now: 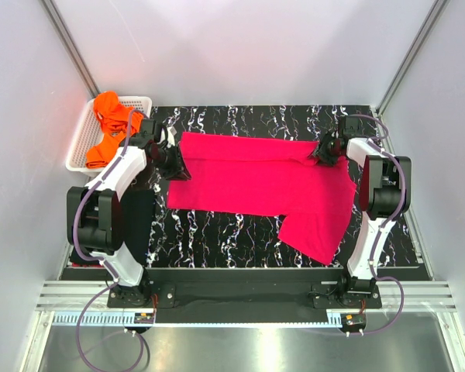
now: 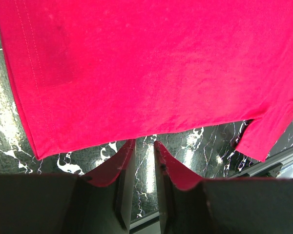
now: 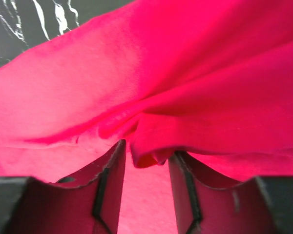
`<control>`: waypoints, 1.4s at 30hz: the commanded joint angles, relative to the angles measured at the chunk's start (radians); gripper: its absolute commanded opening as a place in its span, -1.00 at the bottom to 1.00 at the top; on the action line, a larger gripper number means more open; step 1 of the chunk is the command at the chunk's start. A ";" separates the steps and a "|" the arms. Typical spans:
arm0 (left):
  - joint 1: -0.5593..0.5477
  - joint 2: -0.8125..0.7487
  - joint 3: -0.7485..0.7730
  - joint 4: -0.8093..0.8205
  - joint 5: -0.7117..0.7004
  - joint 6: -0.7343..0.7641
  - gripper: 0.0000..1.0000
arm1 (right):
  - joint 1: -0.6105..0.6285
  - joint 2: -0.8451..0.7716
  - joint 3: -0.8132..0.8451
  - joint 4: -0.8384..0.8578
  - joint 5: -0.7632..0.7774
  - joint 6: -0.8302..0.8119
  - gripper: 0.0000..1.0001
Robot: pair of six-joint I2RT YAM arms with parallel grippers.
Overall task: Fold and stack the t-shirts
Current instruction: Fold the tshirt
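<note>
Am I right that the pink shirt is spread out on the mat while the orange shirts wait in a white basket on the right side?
Almost. The pink shirt is spread on the mat, but the top external view shows the orange shirts in the white basket on the left side, not the right.

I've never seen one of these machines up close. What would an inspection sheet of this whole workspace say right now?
Surface: black white-veined mat on the table, partly covered.
Job's things: pink t-shirt spread flat on the mat, one part hanging toward the near right; orange t-shirts bunched in the basket.
Clutter: white lattice basket at the far left, beside the mat.
Grippers: left pincer slightly open over bare mat at the shirt's edge; right pincer open with a fold of pink cloth between its fingers.
Cables: purple cables loop along both arms.
Surroundings: white walls, metal frame rails.
</note>
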 commanded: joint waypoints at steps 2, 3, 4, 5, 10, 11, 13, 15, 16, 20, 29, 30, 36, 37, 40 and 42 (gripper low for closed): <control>0.006 0.005 0.034 -0.004 0.017 0.016 -0.49 | 0.005 0.003 0.012 0.065 -0.061 0.045 -0.13; 0.007 0.005 0.034 -0.002 0.017 0.016 -0.49 | 0.005 0.003 0.007 0.066 -0.066 0.046 -0.19; 0.007 0.006 0.035 -0.002 0.016 0.016 -0.49 | 0.005 0.000 0.004 0.071 -0.066 0.049 -0.23; 0.006 0.008 0.035 -0.002 0.017 0.016 -0.49 | 0.005 -0.002 0.003 0.072 -0.064 0.052 -0.29; 0.009 0.011 0.038 -0.004 0.019 0.016 -0.49 | -0.003 -0.034 -0.020 0.065 -0.090 0.112 -0.81; 0.007 0.012 0.038 -0.002 0.019 0.016 -0.49 | -0.004 -0.040 -0.039 0.060 -0.101 0.130 -0.91; 0.009 0.017 0.040 -0.004 0.019 0.014 -0.49 | -0.003 -0.072 -0.056 0.051 -0.125 0.184 -1.00; 0.009 0.023 0.041 -0.002 0.022 0.011 -0.49 | -0.006 -0.094 -0.085 0.033 -0.125 0.224 -1.00; 0.009 0.026 0.043 -0.004 0.025 0.009 -0.49 | -0.006 -0.114 -0.096 0.025 -0.121 0.264 -1.00; 0.009 0.044 0.052 -0.002 0.045 0.003 -0.49 | -0.010 -0.132 -0.134 0.009 -0.118 0.380 -1.00; -0.003 0.035 -0.014 0.054 0.091 -0.038 -0.46 | -0.009 -0.250 -0.321 -0.015 -0.101 0.649 -0.85; -0.007 0.035 -0.029 0.063 0.097 -0.046 -0.42 | -0.009 -0.258 -0.335 -0.018 -0.115 0.673 -0.79; -0.086 0.024 -0.034 0.111 0.129 -0.064 -0.14 | -0.021 -0.373 -0.303 -0.144 -0.089 0.422 0.05; -0.097 0.026 -0.029 0.131 0.138 -0.067 -0.12 | -0.048 -0.387 -0.289 -0.179 -0.073 0.363 0.06; -0.138 0.049 -0.003 0.160 0.149 -0.084 -0.13 | -0.116 -0.356 -0.234 -0.231 0.003 0.209 0.10; -0.137 0.058 0.023 0.162 0.146 -0.104 -0.20 | -0.136 -0.326 -0.183 -0.247 0.069 0.139 0.08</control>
